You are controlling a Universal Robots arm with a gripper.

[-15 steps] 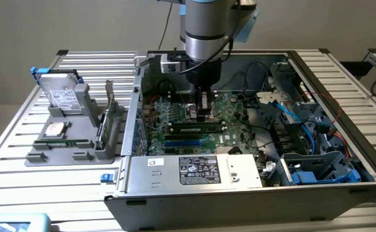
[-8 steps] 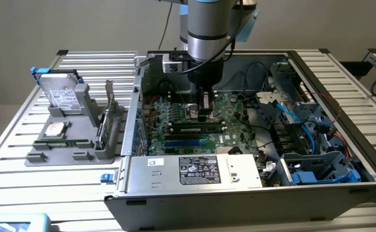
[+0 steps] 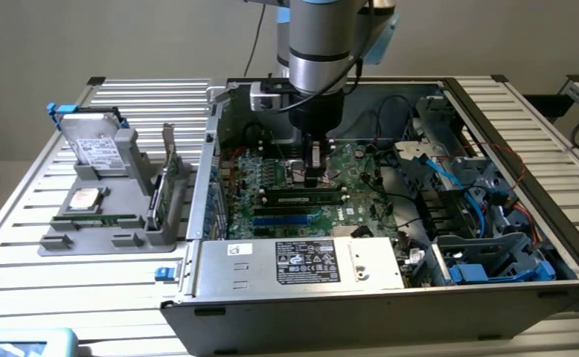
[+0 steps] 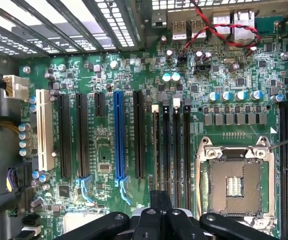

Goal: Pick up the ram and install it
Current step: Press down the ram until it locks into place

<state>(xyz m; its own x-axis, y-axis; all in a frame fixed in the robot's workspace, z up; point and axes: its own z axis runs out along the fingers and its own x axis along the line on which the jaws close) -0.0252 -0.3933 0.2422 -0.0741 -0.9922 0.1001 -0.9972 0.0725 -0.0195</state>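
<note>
Slatted metal table [image 3: 31, 223] carries an open computer case [image 3: 389, 297], and the gripper [image 3: 315, 175] hangs inside it over the motherboard [image 4: 104, 100], fingers clenched together. Directly beneath the fingertips the ram [image 3: 303, 198] stands seated in 1 memory slot [image 4: 176, 150], its long axis running across toward the exterior view's left and right.

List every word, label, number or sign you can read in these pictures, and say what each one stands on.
No text can be quoted for certain.
Power supply label: dense print and marks, too small to read.
Small sticker beside it: unreadable.
Hard drive label on the grey holder: blurred.
Motherboard silkscreen along the blue slot: too fine to read.
Memory slots and CPU socket: no legible marks.
</note>
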